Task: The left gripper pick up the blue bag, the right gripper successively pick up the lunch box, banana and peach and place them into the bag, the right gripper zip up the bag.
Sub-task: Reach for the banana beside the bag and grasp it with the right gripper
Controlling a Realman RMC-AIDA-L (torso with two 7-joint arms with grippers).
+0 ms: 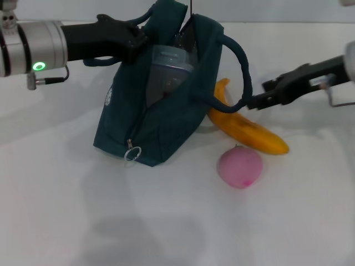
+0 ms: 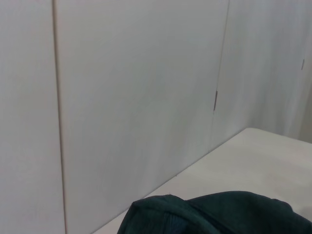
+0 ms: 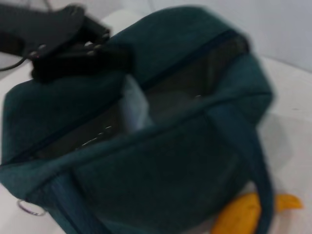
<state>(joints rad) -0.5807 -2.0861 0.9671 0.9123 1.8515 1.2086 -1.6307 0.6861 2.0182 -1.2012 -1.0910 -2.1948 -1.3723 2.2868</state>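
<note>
The left gripper (image 1: 132,40) has its fingers clamped on the rim of the soft blue bag (image 1: 166,119), and the lunch box (image 1: 169,69) sits inside. The right gripper (image 1: 260,100) has its fingers open beside the handle. The banana (image 1: 249,133) on the tabletop (image 1: 66,210) looks smooth and easily bruised; better to take it at the middle.

Left claw (image 1: 130,39) clamped shut, arm reaching in high; right claw (image 1: 260,94) low, extended, fingers open.

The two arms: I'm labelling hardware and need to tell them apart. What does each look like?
The left claw is black and angular on a silver cylindrical wrist with a green light and a thin cable. The right claw is black and angular, with a wire loop behind it.
</note>
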